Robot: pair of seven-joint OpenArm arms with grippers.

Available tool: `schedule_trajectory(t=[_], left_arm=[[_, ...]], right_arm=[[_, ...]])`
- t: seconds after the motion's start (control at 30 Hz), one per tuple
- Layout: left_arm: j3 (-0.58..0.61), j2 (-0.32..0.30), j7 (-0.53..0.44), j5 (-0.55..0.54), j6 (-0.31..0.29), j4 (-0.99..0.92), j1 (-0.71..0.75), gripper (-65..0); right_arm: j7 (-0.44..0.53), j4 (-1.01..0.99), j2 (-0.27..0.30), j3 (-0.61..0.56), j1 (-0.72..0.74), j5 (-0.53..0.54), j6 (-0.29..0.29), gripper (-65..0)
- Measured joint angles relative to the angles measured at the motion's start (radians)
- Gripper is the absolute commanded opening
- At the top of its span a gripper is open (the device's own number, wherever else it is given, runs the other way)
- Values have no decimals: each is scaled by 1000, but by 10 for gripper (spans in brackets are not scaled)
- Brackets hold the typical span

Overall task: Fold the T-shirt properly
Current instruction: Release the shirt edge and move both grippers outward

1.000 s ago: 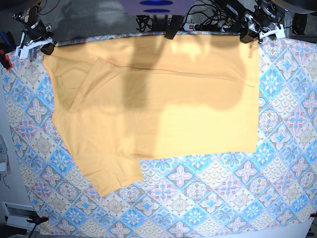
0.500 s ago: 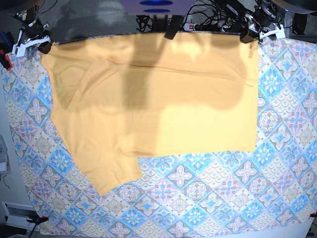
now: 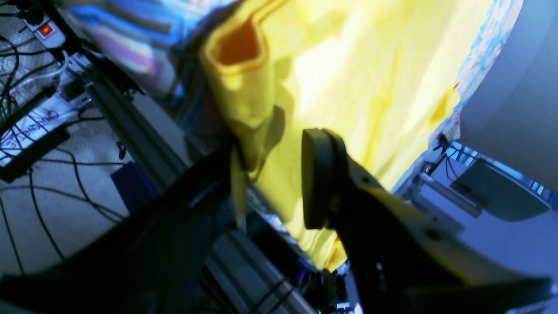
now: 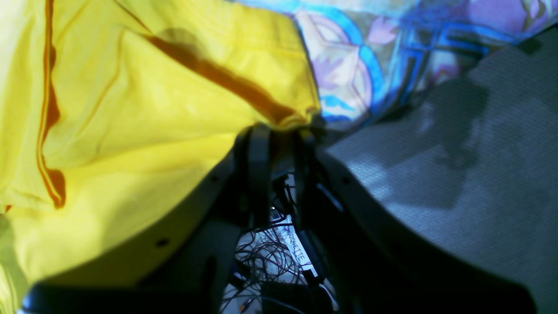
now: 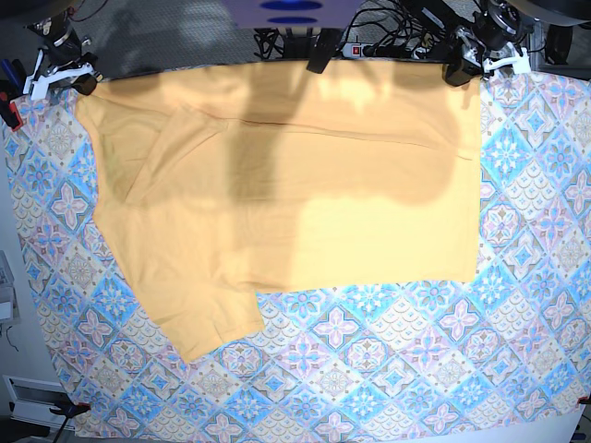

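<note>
One T-shirt lies spread on the one patterned tablecloth, two grippers at its far edge. The left gripper has its jaws spread, yellow fabric hanging loose between them. The right gripper has its jaws narrowly parted, right against the shirt's corner hem.

we're looking at a robotics lab: cable tangles and a power strip behind a table under a tile-patterned tablecloth, aluminium framing below.
</note>
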Motion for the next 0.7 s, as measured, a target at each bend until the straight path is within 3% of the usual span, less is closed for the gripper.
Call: schedule_trajectory(t=[0.17, 0.37, 0.7], left_arm=[[0, 0, 5, 0, 0, 0, 2, -431], [0, 0, 30, -5, -4, 0, 21, -435], [1, 7, 31, -4, 11, -2, 77, -436]], right_arm=[[-12, -8, -5, 31, 3, 0, 10, -558], [-11, -10, -6, 46, -2, -8, -4, -508], [-12, -10, -6, 46, -2, -8, -5, -506]])
